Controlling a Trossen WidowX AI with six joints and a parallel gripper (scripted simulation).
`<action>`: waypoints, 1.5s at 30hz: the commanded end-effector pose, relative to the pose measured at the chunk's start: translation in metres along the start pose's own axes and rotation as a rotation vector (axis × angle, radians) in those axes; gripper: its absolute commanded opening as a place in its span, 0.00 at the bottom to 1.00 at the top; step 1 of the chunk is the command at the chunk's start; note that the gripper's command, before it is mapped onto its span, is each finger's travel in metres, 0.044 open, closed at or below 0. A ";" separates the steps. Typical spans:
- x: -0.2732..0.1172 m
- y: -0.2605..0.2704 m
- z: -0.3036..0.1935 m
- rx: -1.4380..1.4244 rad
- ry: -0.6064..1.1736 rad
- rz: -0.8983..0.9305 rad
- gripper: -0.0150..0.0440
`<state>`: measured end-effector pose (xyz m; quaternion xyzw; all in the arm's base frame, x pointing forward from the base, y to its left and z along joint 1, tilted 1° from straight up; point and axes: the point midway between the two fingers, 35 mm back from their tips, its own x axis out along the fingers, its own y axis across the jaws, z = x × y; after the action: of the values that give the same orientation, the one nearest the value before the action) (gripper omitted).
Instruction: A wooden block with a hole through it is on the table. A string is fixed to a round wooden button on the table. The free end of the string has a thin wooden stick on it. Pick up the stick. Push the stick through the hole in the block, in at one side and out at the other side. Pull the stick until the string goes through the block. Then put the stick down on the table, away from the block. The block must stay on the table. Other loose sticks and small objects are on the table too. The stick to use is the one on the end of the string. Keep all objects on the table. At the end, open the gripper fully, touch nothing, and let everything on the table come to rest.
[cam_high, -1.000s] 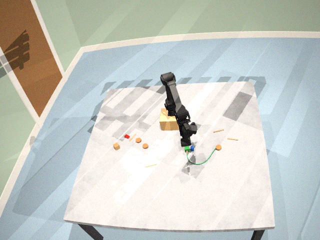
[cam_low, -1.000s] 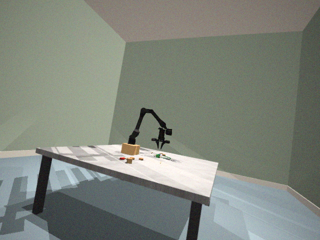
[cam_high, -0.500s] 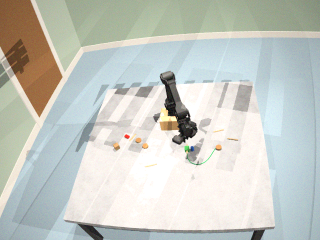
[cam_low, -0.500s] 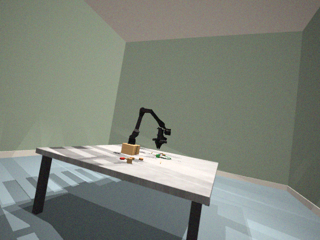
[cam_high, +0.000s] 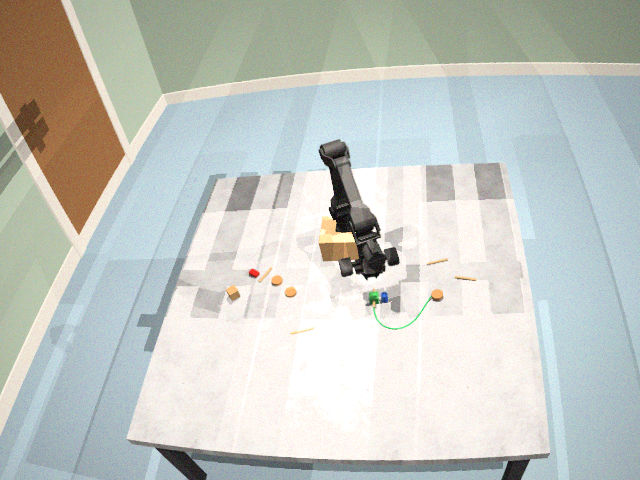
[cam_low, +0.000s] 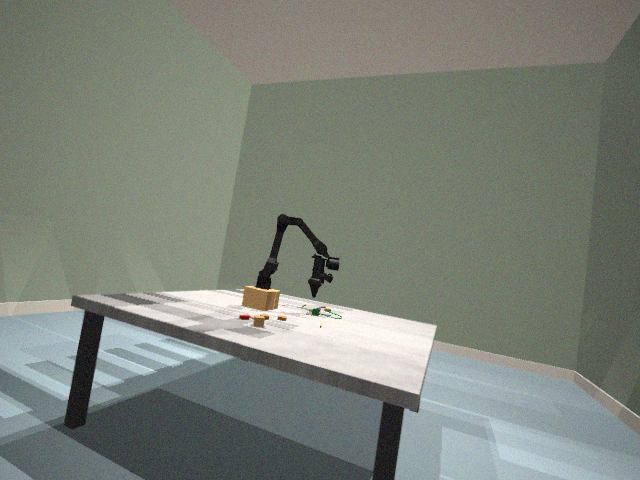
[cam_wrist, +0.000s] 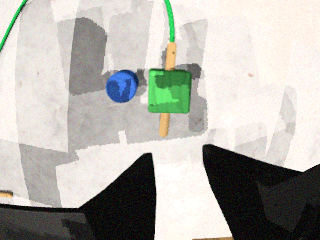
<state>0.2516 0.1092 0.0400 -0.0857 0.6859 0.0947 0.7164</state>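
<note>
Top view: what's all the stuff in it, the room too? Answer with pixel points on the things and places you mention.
Walls (cam_high: 361, 25) (cam_low: 413, 180): green, behind
Door-like panel (cam_high: 62, 103): one, brown, left
Floor (cam_high: 594, 258) (cam_low: 180, 413): blue
Table (cam_high: 336, 413) (cam_low: 361, 356): one, pale grey, centre
Large block (cam_high: 337, 251) (cam_low: 256, 298): one, tan, partly under arm
Small cube (cam_high: 233, 292) (cam_low: 258, 321): one, tan, left
Cylinder (cam_high: 253, 272) (cam_low: 244, 317): one, red, left
Round buttons (cam_high: 277, 280) (cam_high: 290, 291) (cam_high: 437, 294): three, orange-brown, two left, one right
Loose sticks (cam_high: 265, 274) (cam_high: 301, 330) (cam_high: 437, 261) (cam_high: 465, 278): four, tan, two left, two right
String (cam_high: 395, 328) (cam_wrist: 172, 25): one, green, to right button
String's stick (cam_high: 373, 305) (cam_wrist: 171, 55): one, tan, at green cube
Green cube (cam_high: 373, 297) (cam_low: 315, 312) (cam_wrist: 170, 91): one, centre
Blue cylinder (cam_high: 384, 297) (cam_wrist: 122, 86): one, beside it
Arm (cam_high: 351, 191) (cam_low: 277, 242): one, black, centre
Gripper (cam_high: 368, 276) (cam_low: 313, 295) (cam_wrist: 178, 158): one, black, arm's end
</note>
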 end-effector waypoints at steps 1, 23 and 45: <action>-0.001 0.000 -0.004 0.188 -0.006 0.001 0.46; 0.020 0.001 -0.002 0.188 -0.006 0.001 0.46; 0.056 0.001 -0.001 0.188 -0.006 0.001 0.46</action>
<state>0.2540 0.1114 -0.0086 -0.0175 0.6871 0.0331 0.7256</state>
